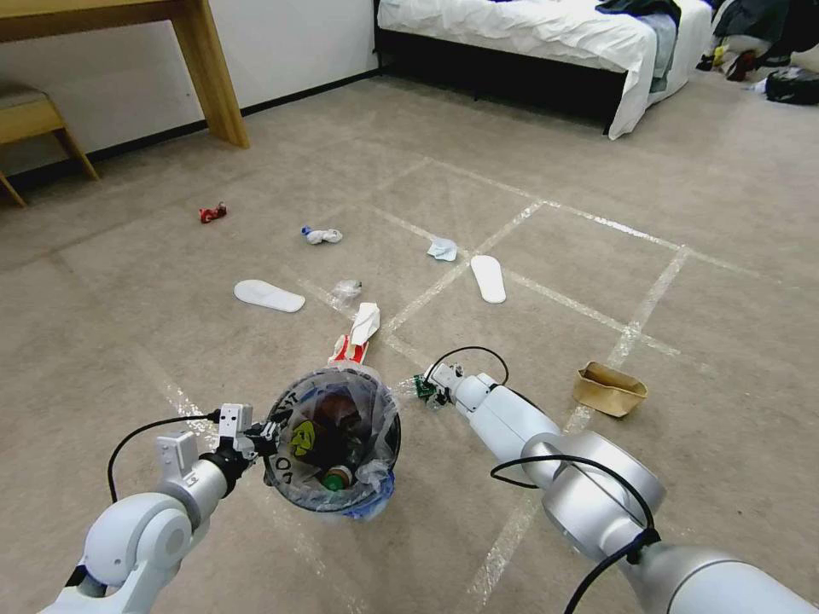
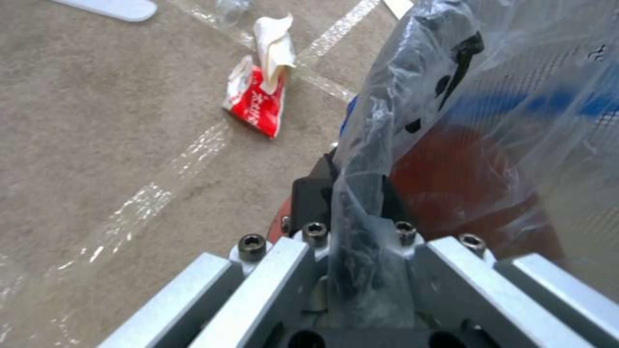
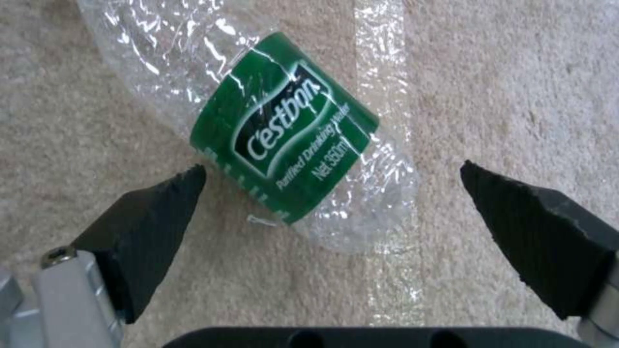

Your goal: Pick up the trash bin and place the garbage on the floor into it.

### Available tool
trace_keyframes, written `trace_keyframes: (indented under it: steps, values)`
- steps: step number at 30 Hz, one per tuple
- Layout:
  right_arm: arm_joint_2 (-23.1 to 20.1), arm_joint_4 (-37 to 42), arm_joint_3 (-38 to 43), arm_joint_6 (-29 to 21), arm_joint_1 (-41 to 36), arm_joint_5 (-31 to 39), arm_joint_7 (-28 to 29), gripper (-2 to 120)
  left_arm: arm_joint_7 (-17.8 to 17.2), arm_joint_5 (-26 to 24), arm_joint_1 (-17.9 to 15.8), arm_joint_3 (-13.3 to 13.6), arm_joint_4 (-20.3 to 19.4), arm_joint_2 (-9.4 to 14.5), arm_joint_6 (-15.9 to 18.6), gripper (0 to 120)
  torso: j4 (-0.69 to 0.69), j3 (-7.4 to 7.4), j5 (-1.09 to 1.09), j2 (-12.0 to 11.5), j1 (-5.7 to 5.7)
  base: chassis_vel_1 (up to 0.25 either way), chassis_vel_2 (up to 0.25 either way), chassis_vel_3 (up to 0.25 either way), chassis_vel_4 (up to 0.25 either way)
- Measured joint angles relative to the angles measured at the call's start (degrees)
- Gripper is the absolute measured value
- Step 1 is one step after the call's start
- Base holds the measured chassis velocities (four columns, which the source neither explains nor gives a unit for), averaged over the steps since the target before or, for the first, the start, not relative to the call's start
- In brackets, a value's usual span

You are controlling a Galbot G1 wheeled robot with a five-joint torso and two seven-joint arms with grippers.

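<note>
Left gripper [image 1: 266,437] clamps the trash bin [image 1: 334,439] rim; right gripper [image 3: 332,212] spread wide over one crushed bottle [image 3: 284,150] beside the bin; two slipper soles [image 1: 269,296] beyond.

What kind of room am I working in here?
Likely a bedroom or hotel room: a bed with white bedding at the far wall, a wooden desk with a stool beside it, and carpet throughout.

Head view high over carpet [image 1: 128,298], left wrist close against trash bin [image 2: 464,174], right wrist near floor.

clear bottle [image 3: 284,145] – green label (white lettering), red-white carton [image 2: 258,99], beige carpet [image 1: 128,341]
</note>
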Motion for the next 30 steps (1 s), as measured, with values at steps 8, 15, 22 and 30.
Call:
trace_keyframes:
  steps: [8, 15, 22, 30]
  values:
    - [-5.81, 6.37, -4.32, -0.37, -1.56, 4.77, -0.25, 100, -0.39, -1.04, 0.81, -0.61, -1.28, 0.16, 0.56, 1, -0.04, 0.00, 0.00, 0.00, 0.00, 0.000, 0.000, 0.000, 0.000]
    - [-9.78, 12.91, -8.34, -1.89, -1.56, 11.41, -0.27, 100, -0.88, -2.35, 0.98, -1.49, -2.04, 0.53, 0.92, 1, -0.02, 0.00, 0.00, 0.00, 0.00, 0.000, 0.000, 0.000, 0.000]
    - [-20.45, 31.49, -11.35, -7.25, -3.20, 26.94, 3.56, 100, -2.18, -3.99, 0.19, -1.94, -2.07, 0.78, 1.25, 1, 0.00, 0.00, 0.02, 0.00, 0.00, 0.000, 0.000, 0.000, 0.000]
    - [-38.74, 56.95, 0.65, -10.18, -14.55, 34.12, 9.00, 100, -2.51, -4.68, -0.12, -2.43, -2.60, 1.25, 1.64, 1, -0.10, 0.00, 0.07, 0.00, 0.00, 0.000, 0.000, 0.000, 0.000]
